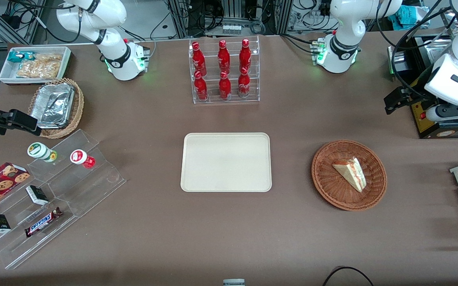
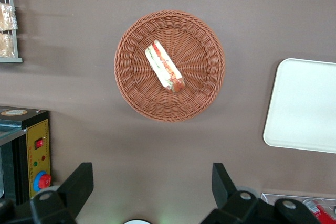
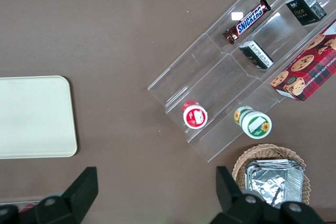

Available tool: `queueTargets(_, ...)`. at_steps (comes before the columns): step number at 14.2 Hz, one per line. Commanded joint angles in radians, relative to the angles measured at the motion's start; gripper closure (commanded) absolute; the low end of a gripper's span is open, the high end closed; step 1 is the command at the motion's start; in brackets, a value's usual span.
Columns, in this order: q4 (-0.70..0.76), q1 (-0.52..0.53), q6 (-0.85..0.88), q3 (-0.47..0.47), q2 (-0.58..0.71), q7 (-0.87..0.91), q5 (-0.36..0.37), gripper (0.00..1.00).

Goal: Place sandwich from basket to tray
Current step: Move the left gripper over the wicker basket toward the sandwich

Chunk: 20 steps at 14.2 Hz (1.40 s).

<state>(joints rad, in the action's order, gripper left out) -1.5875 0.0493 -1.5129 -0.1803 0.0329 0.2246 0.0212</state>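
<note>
Sandwich lies in the basket, a wrapped white wedge with red and green filling showing along its cut side; my gripper hangs high above the bare table, well apart from both, its two dark fingers spread wide with nothing between them; in the front view my gripper sits at the working arm's end of the table, farther from the front camera than the basket, beside a yellow control box. From my wrist the basket is seen whole, round and reddish-brown, with the sandwich lying slantwise across its middle; the tray rests flat at the table's centre, cream-coloured and bare, near the basket yet not touching it; its rounded edge also shows in my wrist view. A clear rack of red bottles stands farther from the front camera than the tray; toward the parked arm's end lie a clear stepped display with a Snickers bar, a paler wicker basket with foil containers, and a white bin of snacks.
</note>
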Motion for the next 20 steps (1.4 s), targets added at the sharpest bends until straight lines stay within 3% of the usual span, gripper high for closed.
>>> queueTargets(1, 0.024, 0.015, 0.007, -0.011, -0.011, -0.013, 0.009, 0.0)
queueTargets(5, 0.021, 0.015, 0.007, -0.011, -0.015, 0.005, 0.008, 0.0)
queueTargets(10, -0.031, 0.029, 0.004, -0.007, -0.103, 0.342, 0.022, 0.0)
queueTargets(15, -0.21, 0.052, -0.257, -0.007, -0.204, 0.52, 0.026, 0.0)
queueTargets(20, -0.239, 0.052, -0.482, -0.007, -0.362, 0.613, 0.026, 0.0)
